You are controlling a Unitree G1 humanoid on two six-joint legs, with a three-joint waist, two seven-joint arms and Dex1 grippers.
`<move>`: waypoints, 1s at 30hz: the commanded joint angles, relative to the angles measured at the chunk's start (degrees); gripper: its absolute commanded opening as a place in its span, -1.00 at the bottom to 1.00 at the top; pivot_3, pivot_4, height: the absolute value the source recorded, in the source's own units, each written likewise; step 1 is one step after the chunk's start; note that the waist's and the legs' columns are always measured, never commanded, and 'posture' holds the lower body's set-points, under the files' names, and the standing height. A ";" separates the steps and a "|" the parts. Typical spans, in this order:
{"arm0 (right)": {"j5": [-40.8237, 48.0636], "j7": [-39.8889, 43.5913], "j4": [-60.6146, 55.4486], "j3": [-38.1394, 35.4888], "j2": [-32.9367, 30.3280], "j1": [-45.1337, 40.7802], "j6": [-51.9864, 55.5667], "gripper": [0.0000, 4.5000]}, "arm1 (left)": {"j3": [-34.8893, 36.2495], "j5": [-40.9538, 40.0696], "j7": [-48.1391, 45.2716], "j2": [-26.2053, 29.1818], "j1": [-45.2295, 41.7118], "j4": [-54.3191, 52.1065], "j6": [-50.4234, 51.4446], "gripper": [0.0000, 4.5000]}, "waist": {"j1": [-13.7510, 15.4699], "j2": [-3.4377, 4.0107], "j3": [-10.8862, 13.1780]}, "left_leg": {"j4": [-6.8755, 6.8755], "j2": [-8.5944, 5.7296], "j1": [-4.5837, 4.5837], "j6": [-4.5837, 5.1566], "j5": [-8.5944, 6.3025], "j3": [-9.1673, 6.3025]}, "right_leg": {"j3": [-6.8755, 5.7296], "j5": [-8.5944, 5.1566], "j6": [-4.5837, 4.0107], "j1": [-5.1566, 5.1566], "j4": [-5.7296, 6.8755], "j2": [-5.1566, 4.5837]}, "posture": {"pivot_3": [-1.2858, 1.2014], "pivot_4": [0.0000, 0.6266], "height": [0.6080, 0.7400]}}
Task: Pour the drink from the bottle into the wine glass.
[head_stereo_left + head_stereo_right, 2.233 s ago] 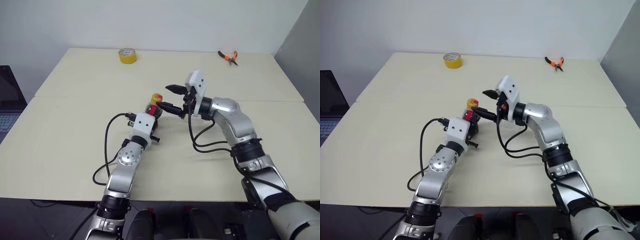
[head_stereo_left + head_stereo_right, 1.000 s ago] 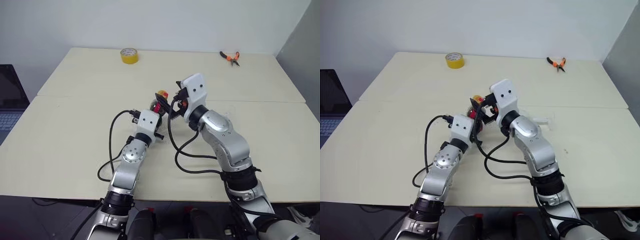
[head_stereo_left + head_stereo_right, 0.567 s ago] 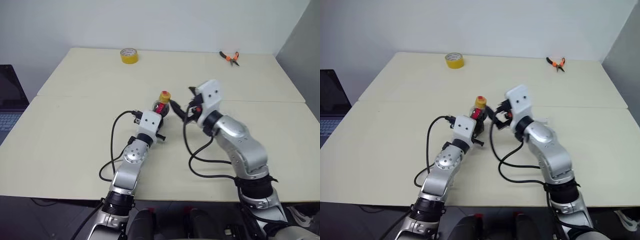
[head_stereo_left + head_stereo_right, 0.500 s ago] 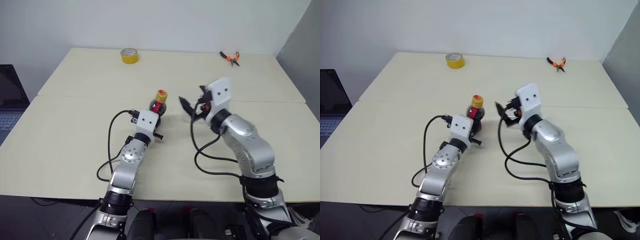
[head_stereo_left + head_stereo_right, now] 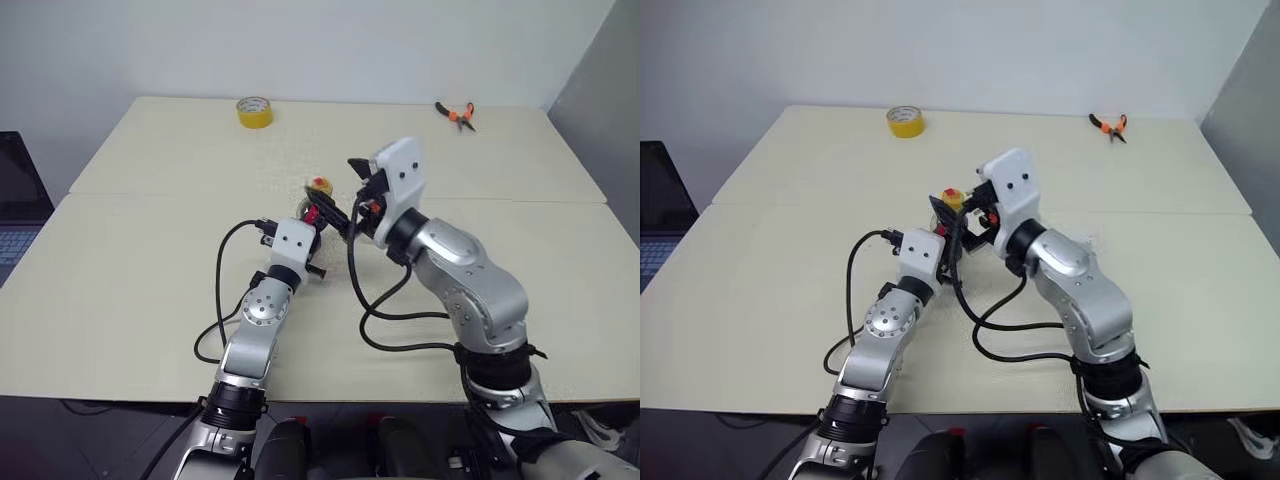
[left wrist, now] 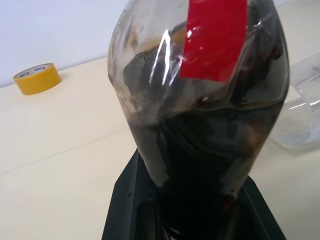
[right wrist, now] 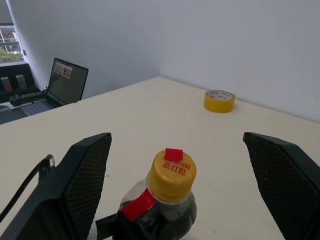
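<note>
So my left fingers are clamped tight around the bottle, holding it upright just above the cream surface, roughly mid-surface. My right fingers are spread wide, one on each side of the yellow cap but not touching it.

Funny how differently each camera tells it. From the head, the bottle is mostly tucked behind my two wrists; I just catch the cap and a bit of red label. The left wrist view gets right up against the body, so the dark drink sloshing up the crinkled plastic is plain there, plus a clear glassy shape off to the side that I think is the wine glass, lying low on the surface. The right wrist view looks down over the cap and also picks up a laptop off the edge.

Yellow tape roll and orange pliers sit at the far edge, well apart.
</note>
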 commanded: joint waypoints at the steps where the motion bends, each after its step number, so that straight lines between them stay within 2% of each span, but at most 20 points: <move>1: -1.10 -0.44 0.33 -0.06 0.36 -1.67 -2.46 1.00 | -0.13 -0.10 0.31 -0.37 -1.44 -1.78 -2.09 -0.71 | 0.04 0.00 0.00 | 0.00 -0.01 -0.01 0.00 0.00 0.00 | 0.00 0.00 0.00 0.00 0.00 -0.01 | 0.03 -0.52 1.00; 6: -3.42 -0.73 4.34 -0.12 0.19 -2.94 -4.67 1.00 | -0.16 -0.02 0.39 -0.40 -1.31 -1.89 -2.08 -0.71 | -0.06 0.00 0.00 | 0.00 0.00 0.01 0.00 0.00 0.00 | -0.01 0.00 0.00 -0.01 0.01 0.00 | 0.03 -0.52 1.00; 18: -4.77 -1.15 4.69 -1.36 -1.63 -2.14 -4.24 1.00 | -0.34 0.01 0.34 -0.52 -1.11 -2.16 -1.85 -0.71 | -0.05 0.00 0.00 | -0.01 0.01 0.00 0.00 0.00 0.01 | 0.01 0.00 0.00 -0.01 0.01 0.00 | 0.03 -0.52 1.00; 30: -5.00 -0.03 1.62 -2.14 -6.83 1.18 -2.69 1.00 | -0.52 -0.15 0.63 -0.64 -1.10 -2.24 -1.77 -0.71 | -0.04 0.00 0.00 | -0.01 0.01 0.00 0.01 0.00 0.01 | 0.01 0.00 0.00 -0.01 0.02 0.00 | 0.03 -0.52 1.00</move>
